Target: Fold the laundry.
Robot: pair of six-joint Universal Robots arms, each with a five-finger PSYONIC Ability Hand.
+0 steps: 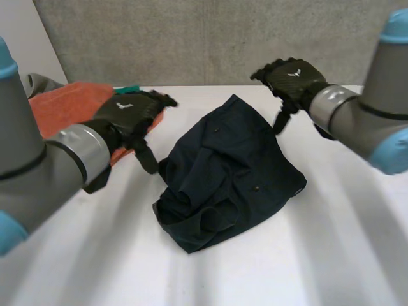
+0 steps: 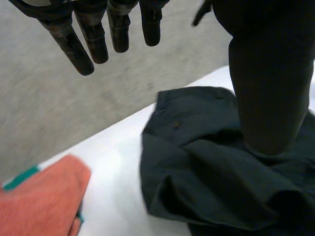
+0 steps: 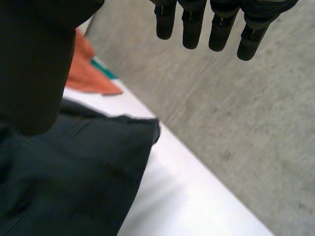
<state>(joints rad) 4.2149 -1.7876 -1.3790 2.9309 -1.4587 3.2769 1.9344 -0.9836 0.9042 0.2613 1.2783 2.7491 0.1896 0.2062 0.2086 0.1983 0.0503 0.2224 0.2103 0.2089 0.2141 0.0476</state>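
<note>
The dark blue piece of clothing (image 1: 229,172) lies in a crumpled heap in the middle of the white table (image 1: 331,255). It is bunched up with many folds, and its near edge is rolled over. Behind the table is a grey wall (image 1: 191,38).

The left arm (image 1: 38,166) comes in from the robot's left side, and the right arm (image 1: 376,121) comes in from its right. Both are held up above the table.

An orange cloth (image 1: 60,108) lies at the far left of the table, well apart from the dark clothing. A grey cloth (image 1: 39,83) peeks out behind it, and a bit of green cloth (image 1: 131,89) shows at its far edge.

The left hand (image 1: 137,111) hangs over the table between the orange cloth and the dark clothing. Its fingers (image 2: 83,44) are loose and spread, and it holds nothing. Its thumb points down, close to the left edge of the clothing.

The right hand (image 1: 290,76) hangs over the far right edge of the clothing. Its fingers (image 3: 192,24) are loose too, and it holds nothing. Its thumb points down toward the cloth, but you cannot tell if it touches.

A small round button (image 2: 175,124) shows on the clothing.
</note>
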